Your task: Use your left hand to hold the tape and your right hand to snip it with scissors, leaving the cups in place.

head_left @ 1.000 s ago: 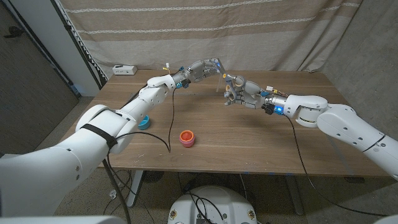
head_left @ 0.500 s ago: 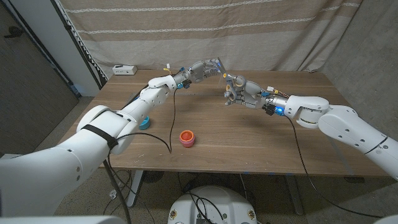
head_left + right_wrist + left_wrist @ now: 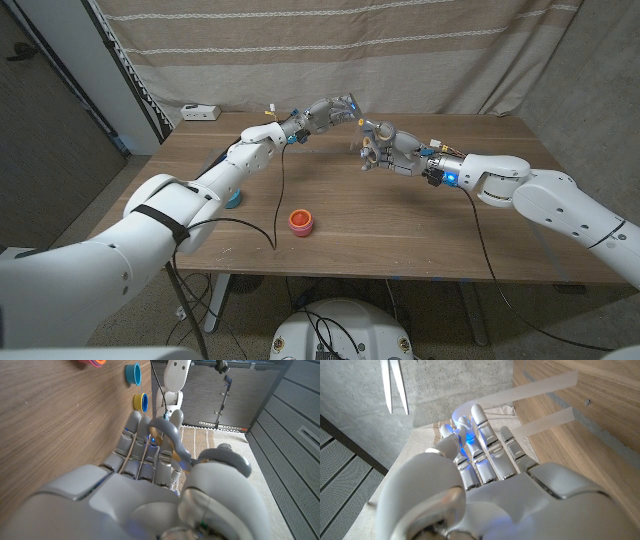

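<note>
Head view is showing the wooden table (image 3: 400,215) with both arms reaching in over its far half. A red cup (image 3: 299,221) is sitting near the front edge, well apart from both hands, and a blue cup (image 3: 233,198) is peeking out from behind the left forearm near the table's left side. A small white box (image 3: 200,112) is lying at the far left corner, in front of a striped cloth curtain (image 3: 330,50).

The left hand (image 3: 325,112) is hovering above the far part of the table, fingers reaching toward the right hand (image 3: 385,147), which is raised just beside it. Left wrist view is showing the left fingers (image 3: 485,442) lying straight and close together, with a clear strip of tape (image 3: 535,387) stretching away from their tips; whether they are truly pinching it I cannot tell. Two thin blades of the scissors (image 3: 394,385) are hanging slightly parted nearby, apart from the tape.

Right wrist view is showing the right hand gripping the grey scissor handles (image 3: 172,440), thumb through one loop. A blue cup and a yellow-rimmed cup (image 3: 141,402) are standing on the smooth grained wood beyond.

Open tabletop is lying between the hands and the red cup.
</note>
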Available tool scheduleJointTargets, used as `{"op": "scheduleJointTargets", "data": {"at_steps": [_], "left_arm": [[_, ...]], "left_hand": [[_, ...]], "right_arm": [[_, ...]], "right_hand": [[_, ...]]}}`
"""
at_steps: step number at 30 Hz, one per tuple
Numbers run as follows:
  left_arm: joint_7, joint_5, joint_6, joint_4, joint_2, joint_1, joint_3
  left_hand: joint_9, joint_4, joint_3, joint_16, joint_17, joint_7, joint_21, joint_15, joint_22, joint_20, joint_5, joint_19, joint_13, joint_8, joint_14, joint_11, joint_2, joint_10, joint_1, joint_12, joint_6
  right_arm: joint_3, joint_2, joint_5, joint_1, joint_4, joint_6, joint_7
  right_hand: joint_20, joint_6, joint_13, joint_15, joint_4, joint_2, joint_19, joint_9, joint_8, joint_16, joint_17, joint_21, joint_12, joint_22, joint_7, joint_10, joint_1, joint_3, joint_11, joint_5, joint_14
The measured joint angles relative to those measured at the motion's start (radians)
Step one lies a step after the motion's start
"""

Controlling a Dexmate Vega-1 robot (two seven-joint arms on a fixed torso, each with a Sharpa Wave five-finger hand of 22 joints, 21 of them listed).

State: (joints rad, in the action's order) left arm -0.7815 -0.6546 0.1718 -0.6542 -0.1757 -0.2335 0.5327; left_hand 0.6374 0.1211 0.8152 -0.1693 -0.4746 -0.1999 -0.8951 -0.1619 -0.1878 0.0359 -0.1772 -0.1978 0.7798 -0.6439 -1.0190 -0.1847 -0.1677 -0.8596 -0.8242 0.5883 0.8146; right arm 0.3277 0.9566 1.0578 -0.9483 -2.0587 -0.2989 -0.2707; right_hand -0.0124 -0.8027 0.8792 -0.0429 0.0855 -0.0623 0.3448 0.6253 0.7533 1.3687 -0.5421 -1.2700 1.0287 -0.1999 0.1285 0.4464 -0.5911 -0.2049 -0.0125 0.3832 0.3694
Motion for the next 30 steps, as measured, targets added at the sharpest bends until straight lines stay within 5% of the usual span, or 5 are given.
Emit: {"op": "scheduleJointTargets", "data": {"at_steps": [30], "left_arm": [[-0.07, 0.003, 0.049, 0.103, 0.038, 0.043, -0.004]], "left_hand": [[0.056, 0.006, 0.002, -0.009, 0.17, -0.004, -0.004, 0.001, 0.002, 0.0, 0.001, 0.0, 0.005, -0.044, 0.006, 0.003, 0.007, -0.003, 0.04, 0.046, -0.004]], "right_arm": [[0.017, -0.015, 0.005, 0.025, 0.025, -0.027, 0.007]], "right_hand": [[0.0, 0.0, -0.006, 0.0, 0.0, 0.0, 0.0, 0.003, -0.011, 0.004, 0.009, -0.007, 0.0, 0.0, 0.0, -0.001, 0.0, 0.0, -0.001, -0.007, 0.0]]}}
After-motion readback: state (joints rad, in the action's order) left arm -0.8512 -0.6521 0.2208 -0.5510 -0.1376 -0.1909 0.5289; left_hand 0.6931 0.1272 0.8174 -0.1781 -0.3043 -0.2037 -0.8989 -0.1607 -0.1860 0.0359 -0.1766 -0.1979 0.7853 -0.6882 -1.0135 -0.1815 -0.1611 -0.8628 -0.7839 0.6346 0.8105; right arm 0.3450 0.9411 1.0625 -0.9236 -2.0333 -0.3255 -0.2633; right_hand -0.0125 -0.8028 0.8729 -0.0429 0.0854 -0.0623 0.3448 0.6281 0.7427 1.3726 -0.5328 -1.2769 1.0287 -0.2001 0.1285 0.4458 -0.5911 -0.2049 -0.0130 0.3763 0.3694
